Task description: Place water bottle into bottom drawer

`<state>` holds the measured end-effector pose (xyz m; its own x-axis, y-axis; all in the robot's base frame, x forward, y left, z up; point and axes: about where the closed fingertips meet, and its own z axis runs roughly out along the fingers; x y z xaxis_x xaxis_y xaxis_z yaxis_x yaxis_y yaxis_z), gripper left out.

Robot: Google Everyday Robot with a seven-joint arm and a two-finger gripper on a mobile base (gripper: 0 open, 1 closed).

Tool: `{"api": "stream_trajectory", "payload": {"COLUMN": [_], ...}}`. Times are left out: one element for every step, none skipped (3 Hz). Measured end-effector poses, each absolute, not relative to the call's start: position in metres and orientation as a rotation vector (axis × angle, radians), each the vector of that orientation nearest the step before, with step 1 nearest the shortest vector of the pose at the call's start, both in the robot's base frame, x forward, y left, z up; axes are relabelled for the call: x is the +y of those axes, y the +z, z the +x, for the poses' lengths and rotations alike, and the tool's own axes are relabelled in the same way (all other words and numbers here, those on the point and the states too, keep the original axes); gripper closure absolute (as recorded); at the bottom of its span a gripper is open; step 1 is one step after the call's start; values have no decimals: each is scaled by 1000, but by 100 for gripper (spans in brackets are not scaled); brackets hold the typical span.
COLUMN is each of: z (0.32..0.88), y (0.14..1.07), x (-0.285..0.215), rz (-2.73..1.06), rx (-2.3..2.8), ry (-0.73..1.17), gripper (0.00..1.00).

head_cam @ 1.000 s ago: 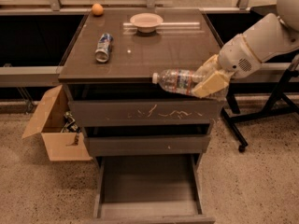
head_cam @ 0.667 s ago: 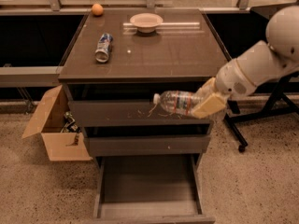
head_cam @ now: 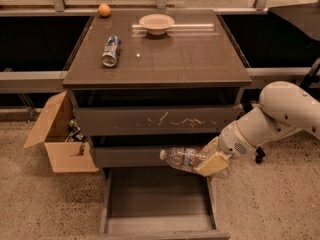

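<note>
The water bottle (head_cam: pixel 184 159), clear plastic with a white cap pointing left and a red-and-blue label band, lies almost level in my gripper (head_cam: pixel 212 161). The gripper is shut on the bottle's rear half. It hangs in front of the middle drawer (head_cam: pixel 130 156), just above the back right part of the open bottom drawer (head_cam: pixel 157 196). The bottom drawer is pulled out and its flat tray shows nothing inside. My white arm (head_cam: pixel 272 116) reaches in from the right.
A blue-and-silver soda can (head_cam: pixel 111 50), a white bowl (head_cam: pixel 156 22) and an orange (head_cam: pixel 104 10) sit on the cabinet top (head_cam: pixel 200 59). The scratched top drawer (head_cam: pixel 155 120) is shut. An open cardboard box (head_cam: pixel 55 139) stands on the floor at left.
My gripper has carried the bottle down from the level of the cabinet top and top drawer to just above the open bottom drawer. The arm has dropped low on the right.
</note>
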<state>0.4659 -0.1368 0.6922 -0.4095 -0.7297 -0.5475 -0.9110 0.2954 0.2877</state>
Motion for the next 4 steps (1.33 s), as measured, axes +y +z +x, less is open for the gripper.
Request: {"api": "stream_trajectory", "payload": {"z": [466,465,462,470], "y": [686,653,583,506], "x": [-135,-126,-120,-115], "rz": [-1489,-1503,-1494,-1429], "rx": [2267,2319,2372,2383], "ry": [822,834,852,872], "gripper": [100,100,100,100]}}
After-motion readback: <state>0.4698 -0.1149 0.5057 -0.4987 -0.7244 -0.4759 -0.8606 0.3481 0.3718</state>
